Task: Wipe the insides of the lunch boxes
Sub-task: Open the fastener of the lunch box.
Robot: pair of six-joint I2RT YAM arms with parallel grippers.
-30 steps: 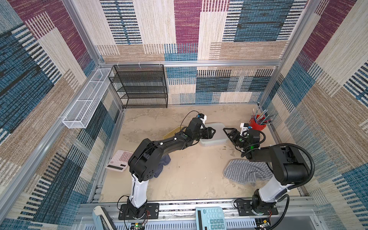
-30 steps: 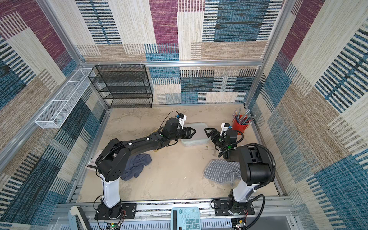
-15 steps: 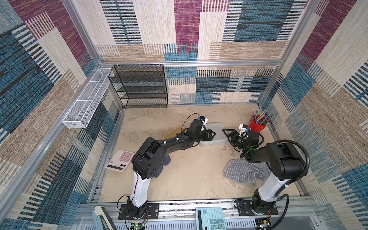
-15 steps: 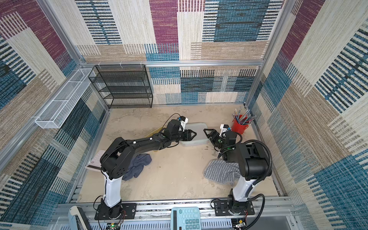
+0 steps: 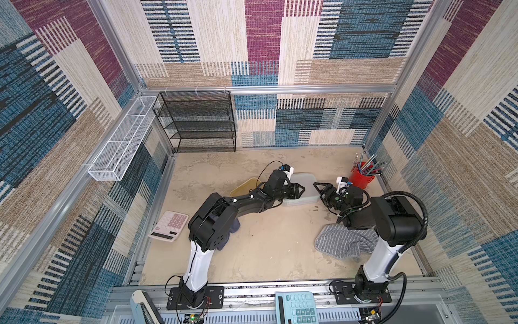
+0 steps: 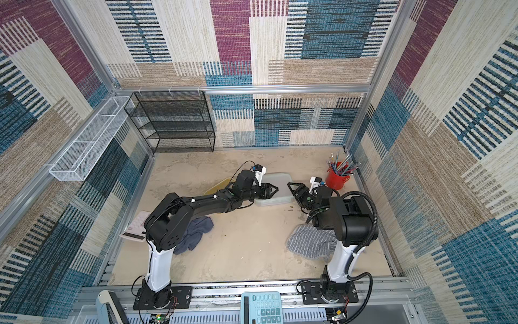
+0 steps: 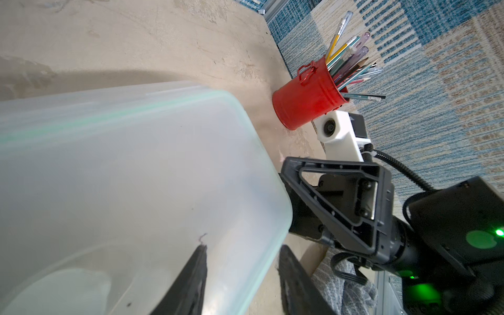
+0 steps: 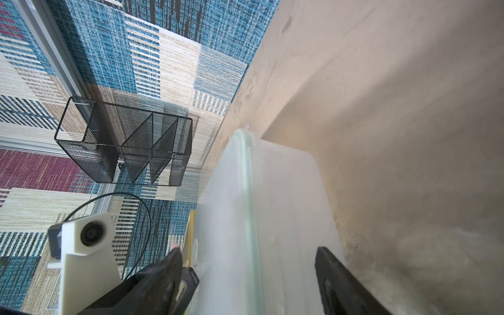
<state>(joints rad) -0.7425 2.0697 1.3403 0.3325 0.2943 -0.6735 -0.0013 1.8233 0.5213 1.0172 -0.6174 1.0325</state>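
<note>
The clear frosted lunch box (image 5: 304, 179) (image 6: 276, 179) stands mid-table with its lid on. An amber lunch box (image 5: 242, 189) lies just left of it, partly hidden by my left arm. My left gripper (image 5: 302, 190) (image 7: 242, 253) is open at the clear box's left side, with one finger (image 7: 200, 275) over the lid and the other (image 7: 290, 275) outside the rim, table showing between it and the rim. From the right, my right gripper (image 5: 316, 190) (image 8: 249, 252) faces it, jaws open wide around that end of the clear lunch box (image 8: 272, 218).
A red pen cup (image 5: 361, 178) stands behind the right gripper by the wall. A grey striped towel (image 5: 339, 244) lies under the right arm and a dark blue cloth (image 6: 193, 232) under the left. Pink calculator (image 5: 169, 225) at left; black mesh shelf (image 5: 201, 123) at the back.
Both grippers have closed in on the clear lunch box from either side, and both pairs of jaws have narrowed. The box has stayed in place.
</note>
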